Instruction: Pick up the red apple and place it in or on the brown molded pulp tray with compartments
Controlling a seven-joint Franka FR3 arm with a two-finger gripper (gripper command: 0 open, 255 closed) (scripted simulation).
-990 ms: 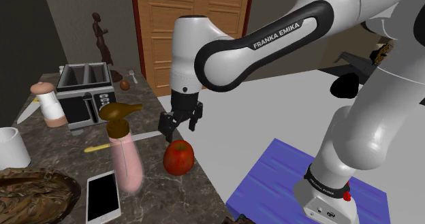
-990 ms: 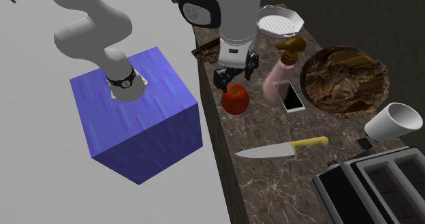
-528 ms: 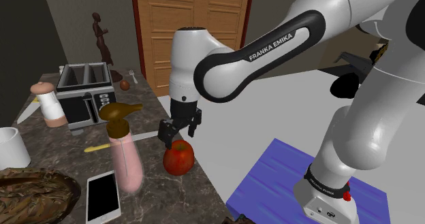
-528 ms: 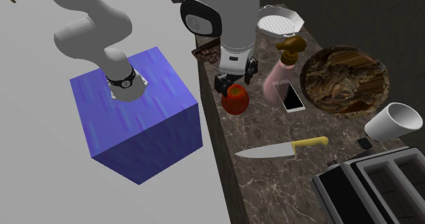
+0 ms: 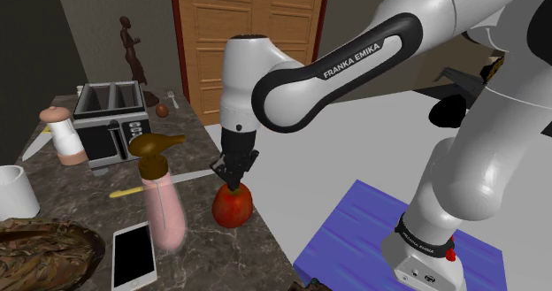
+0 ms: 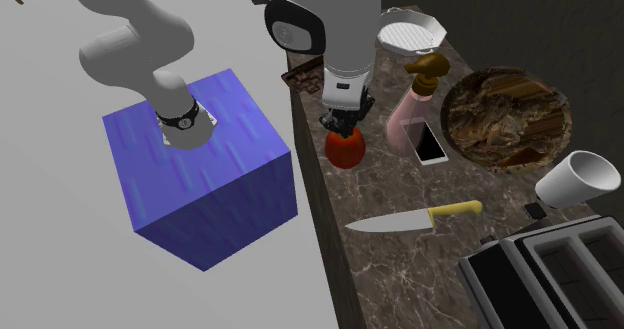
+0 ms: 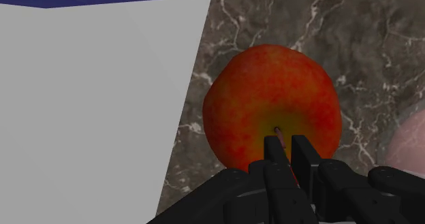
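The red apple (image 5: 233,208) (image 6: 343,149) sits on the dark marble counter close to its edge. My black gripper (image 5: 232,181) (image 6: 343,127) comes straight down onto its top. In the wrist view the gripper (image 7: 286,148) has its two fingers drawn almost together over the apple (image 7: 272,100), pinching the small stem between them. The brown pulp tray (image 5: 78,238) (image 6: 452,97) lies at the counter's edge, on the same side as the apple.
A pink pump bottle (image 5: 164,205) (image 6: 408,117) stands right beside the apple, with a phone (image 6: 431,142) next to it. A yellow-handled knife (image 6: 415,217), a toaster (image 5: 111,121) and a white cup (image 6: 580,177) also stand on the counter. The blue stand (image 6: 205,177) is off the counter's edge.
The gripper came down onto the apple with its fingers apart, then the fingers closed together at the apple's top. The apple has not moved.
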